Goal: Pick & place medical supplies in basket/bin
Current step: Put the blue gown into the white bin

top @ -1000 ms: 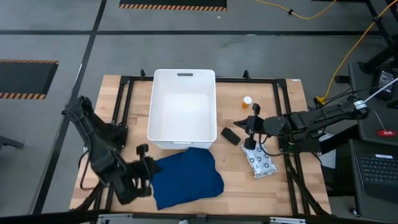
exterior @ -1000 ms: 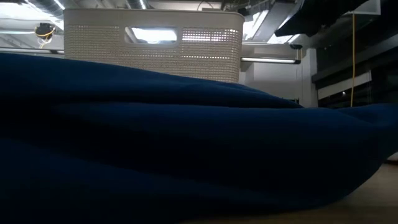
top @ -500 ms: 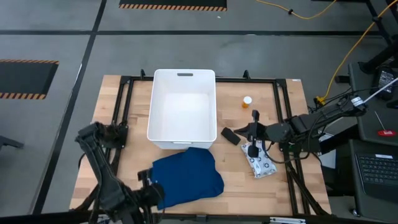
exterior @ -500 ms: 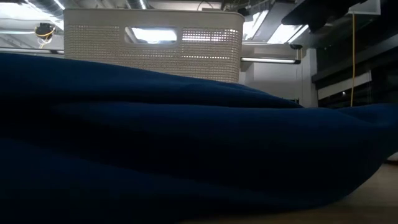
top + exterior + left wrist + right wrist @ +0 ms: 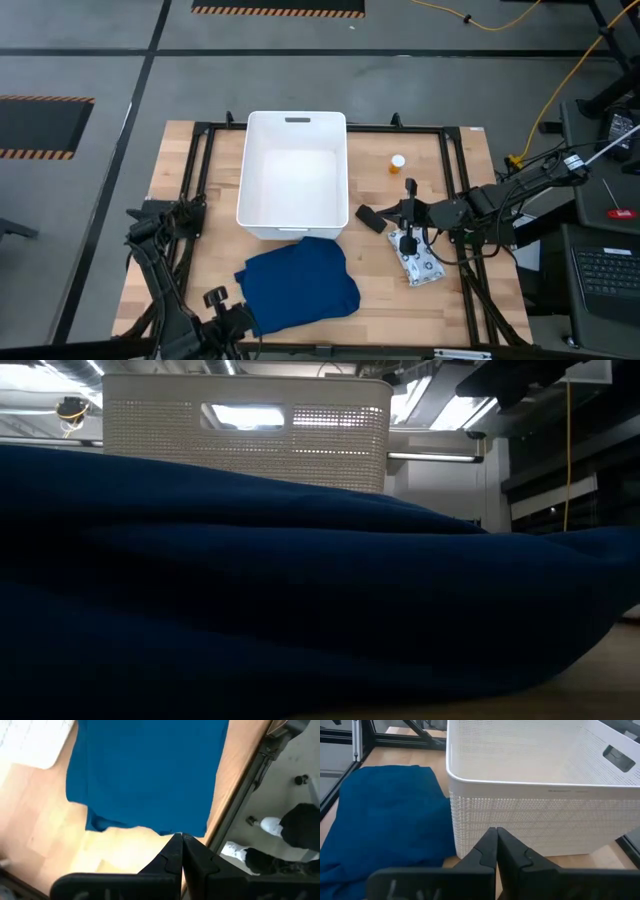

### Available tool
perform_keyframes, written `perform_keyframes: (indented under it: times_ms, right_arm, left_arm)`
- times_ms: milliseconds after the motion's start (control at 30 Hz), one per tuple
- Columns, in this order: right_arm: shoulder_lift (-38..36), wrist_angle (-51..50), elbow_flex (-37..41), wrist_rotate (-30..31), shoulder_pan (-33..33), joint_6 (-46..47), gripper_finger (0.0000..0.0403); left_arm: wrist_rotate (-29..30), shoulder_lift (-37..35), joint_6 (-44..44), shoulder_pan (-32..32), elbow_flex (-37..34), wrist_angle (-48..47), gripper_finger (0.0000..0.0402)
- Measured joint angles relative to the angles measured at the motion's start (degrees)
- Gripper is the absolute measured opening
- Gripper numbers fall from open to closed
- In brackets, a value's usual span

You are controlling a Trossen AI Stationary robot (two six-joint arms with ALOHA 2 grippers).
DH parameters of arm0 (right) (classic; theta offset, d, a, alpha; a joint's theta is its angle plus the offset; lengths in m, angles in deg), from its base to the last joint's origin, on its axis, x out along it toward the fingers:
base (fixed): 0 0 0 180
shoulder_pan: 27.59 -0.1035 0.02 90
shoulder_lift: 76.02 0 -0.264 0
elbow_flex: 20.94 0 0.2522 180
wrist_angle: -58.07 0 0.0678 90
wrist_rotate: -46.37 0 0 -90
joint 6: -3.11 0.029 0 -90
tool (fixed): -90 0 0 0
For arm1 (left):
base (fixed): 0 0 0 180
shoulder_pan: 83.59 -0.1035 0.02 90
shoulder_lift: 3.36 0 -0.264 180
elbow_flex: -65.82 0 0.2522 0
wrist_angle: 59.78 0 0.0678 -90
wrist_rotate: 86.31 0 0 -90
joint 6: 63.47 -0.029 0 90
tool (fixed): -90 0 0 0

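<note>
Both closed, empty: left gripper (image 5: 181, 851), right gripper (image 5: 496, 845).

**Surroundings: floor, bench, lighting**

Grey floor (image 5: 400, 90) with dark lines crossing it. Two hazard-striped black mats: one left (image 5: 40, 125), one at top edge (image 5: 278, 7). Yellow cable (image 5: 560, 85) runs across floor at right. Wooden bench (image 5: 215, 265) in black frame (image 5: 452, 180). Keyboard (image 5: 610, 272) at right edge. Low view: ceiling strip lights (image 5: 435, 457). Left wrist view: a person's white shoes (image 5: 272, 826) beyond bench edge.
</note>
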Motion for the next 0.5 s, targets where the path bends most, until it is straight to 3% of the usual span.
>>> perform_keyframes:
  times_ms: [500]
  right_arm:
    - [0.00, -0.12, 0.00, 0.00, 0.01, -0.26, 0.0009]
  left_arm:
    - [0.58, 0.00, 3.96, 0.28, 0.00, 0.02, 0.0002]
